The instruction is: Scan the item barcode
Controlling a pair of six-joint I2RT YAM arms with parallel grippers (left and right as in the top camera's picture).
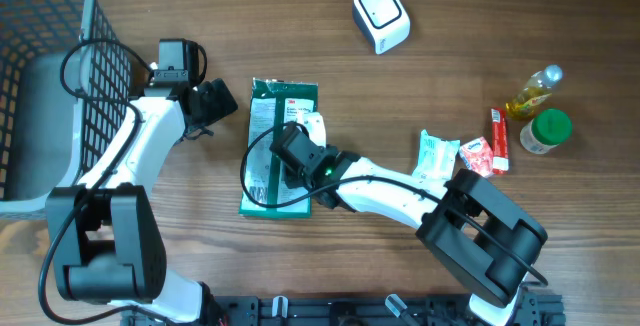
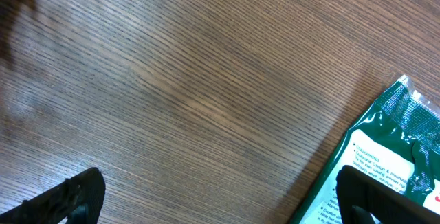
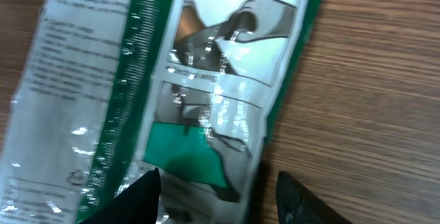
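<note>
Lying flat mid-frame: packet (image 1: 265,126), seemingly unscanned; scanner (image 1: 381,16) upper right. Right pincer (image 3: 217,179) parted over packet; left pincer (image 2: 220,176) wide, empty.

On the table (image 1: 300,26) the packet (image 1: 266,126) lies centrally, basket (image 1: 105,86) left, scanner (image 1: 381,17) behind, bottles (image 1: 533,94) and sachets (image 1: 437,156) right.

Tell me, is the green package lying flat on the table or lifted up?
Lying flat. In the overhead view the green package rests full-length on the table, printed side up.
</note>
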